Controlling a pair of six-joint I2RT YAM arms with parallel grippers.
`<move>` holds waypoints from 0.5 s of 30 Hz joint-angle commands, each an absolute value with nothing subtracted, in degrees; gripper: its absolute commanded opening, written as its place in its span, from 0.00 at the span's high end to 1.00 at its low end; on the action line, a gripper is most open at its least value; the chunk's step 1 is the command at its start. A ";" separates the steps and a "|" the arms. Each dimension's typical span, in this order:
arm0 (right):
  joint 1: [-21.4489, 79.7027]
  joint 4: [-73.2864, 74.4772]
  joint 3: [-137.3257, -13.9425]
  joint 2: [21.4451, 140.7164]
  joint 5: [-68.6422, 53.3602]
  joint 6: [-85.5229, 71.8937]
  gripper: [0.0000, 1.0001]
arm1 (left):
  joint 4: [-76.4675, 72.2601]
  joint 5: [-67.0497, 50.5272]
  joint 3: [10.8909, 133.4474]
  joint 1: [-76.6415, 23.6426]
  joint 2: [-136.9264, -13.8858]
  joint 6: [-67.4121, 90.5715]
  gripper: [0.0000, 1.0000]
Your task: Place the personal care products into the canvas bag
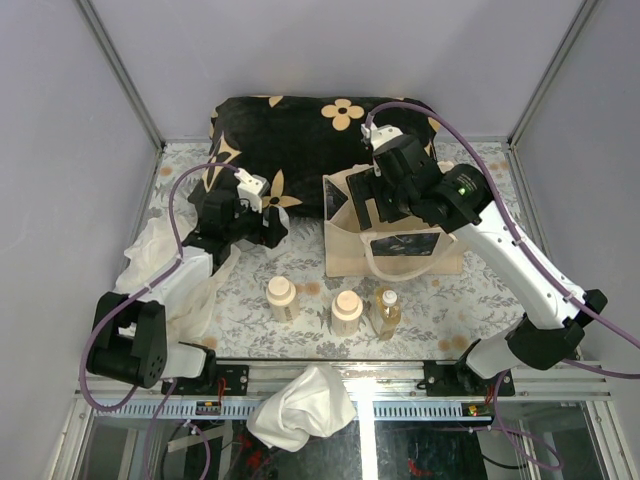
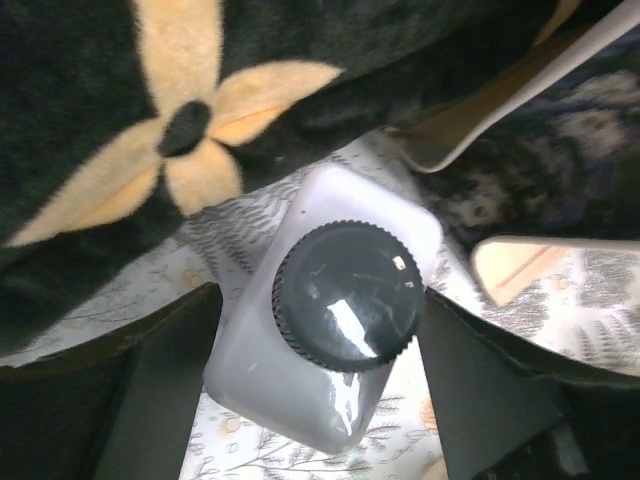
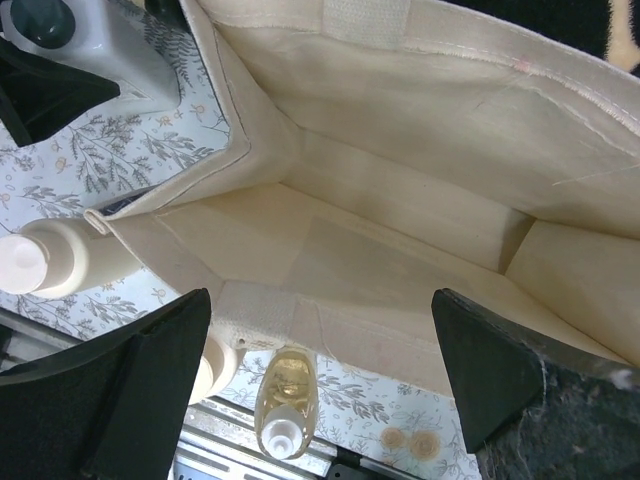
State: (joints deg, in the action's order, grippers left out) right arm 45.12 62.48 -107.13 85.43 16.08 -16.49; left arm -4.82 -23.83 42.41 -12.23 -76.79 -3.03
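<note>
My left gripper (image 1: 266, 222) (image 2: 322, 290) is closing on the white squarish bottle with a dark cap (image 2: 300, 370). The bottle is by the black cushion, left of the canvas bag (image 1: 392, 250). The bottle also shows in the right wrist view (image 3: 110, 45); in the top view the gripper hides part of it. My right gripper (image 1: 372, 200) (image 3: 320, 300) is open and empty above the bag's open mouth (image 3: 400, 200). Two cream bottles (image 1: 281, 297) (image 1: 346, 312) and the amber bottle (image 1: 387, 312) stand in a row in front of the bag.
A black cushion with tan flowers (image 1: 300, 140) lies behind the bag. One white cloth (image 1: 160, 265) lies under the left arm. Another (image 1: 300, 405) hangs over the near table edge. The bag's side edge lies close to the bottle.
</note>
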 commanded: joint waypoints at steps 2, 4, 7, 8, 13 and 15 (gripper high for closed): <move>45.37 60.38 -106.78 83.67 18.94 -14.95 0.01 | -9.63 -25.04 41.79 -13.82 -74.98 0.92 0.44; 45.44 60.25 -106.92 83.86 19.12 -14.78 0.00 | -9.11 -24.39 41.99 -13.91 -75.33 0.99 0.59; 45.44 60.28 -107.35 84.34 18.87 -14.49 0.01 | -6.67 -24.19 43.78 -13.99 -76.61 0.38 0.84; 45.44 60.28 -107.46 84.44 18.87 -14.46 0.01 | -5.93 -24.33 44.32 -13.99 -77.04 0.32 0.93; 45.43 60.80 -107.42 84.52 20.86 -14.58 0.01 | -5.86 -24.91 44.64 -13.97 -76.60 1.03 1.00; 45.43 61.90 -107.92 84.51 23.21 -15.28 0.01 | -4.84 -24.37 45.29 -13.95 -75.19 1.46 1.00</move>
State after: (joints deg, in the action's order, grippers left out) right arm 45.12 62.22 -106.54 85.41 18.52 -15.59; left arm -5.13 -24.01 43.05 -13.52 -76.86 -0.38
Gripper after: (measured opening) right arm 0.993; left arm 0.484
